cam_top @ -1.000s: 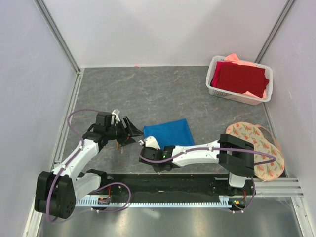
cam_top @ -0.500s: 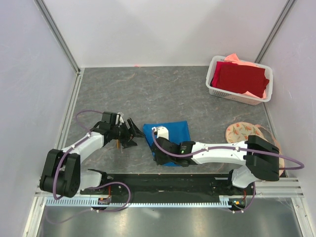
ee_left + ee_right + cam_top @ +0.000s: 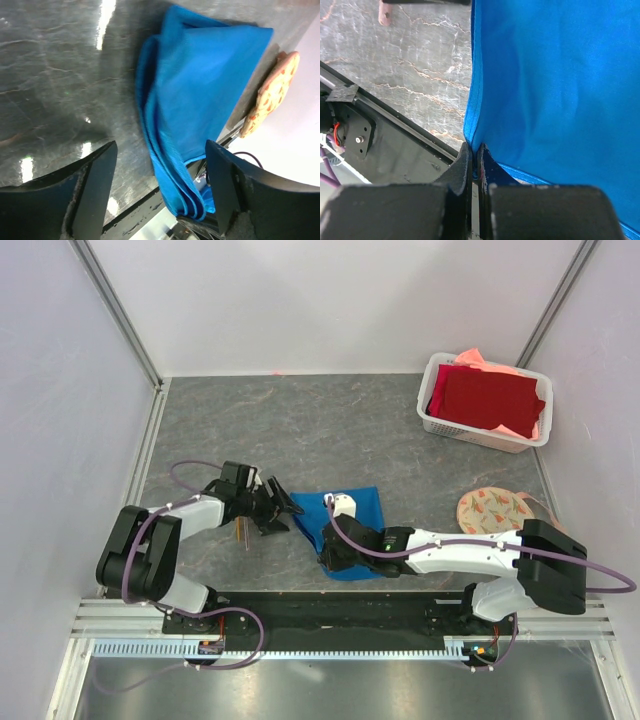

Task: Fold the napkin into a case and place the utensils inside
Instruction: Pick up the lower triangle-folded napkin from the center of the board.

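Napkin [image 3: 368, 508]: one, folded, R pincer [image 3: 474, 151] pinching its corner, L pincer [image 3: 160, 146] spread

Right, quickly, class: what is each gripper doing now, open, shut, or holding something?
Left gripper: open, nothing between its fingers.
Right gripper: shut on the napkin edge.

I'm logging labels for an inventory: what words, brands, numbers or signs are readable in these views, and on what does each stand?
None: no readable text shows in any view.
napkin: plain blue, no print or tag visible.
round mat: floral pattern only, no words.
white basket and dark red cloth: unmarked.
right arm: no label legible at this size.
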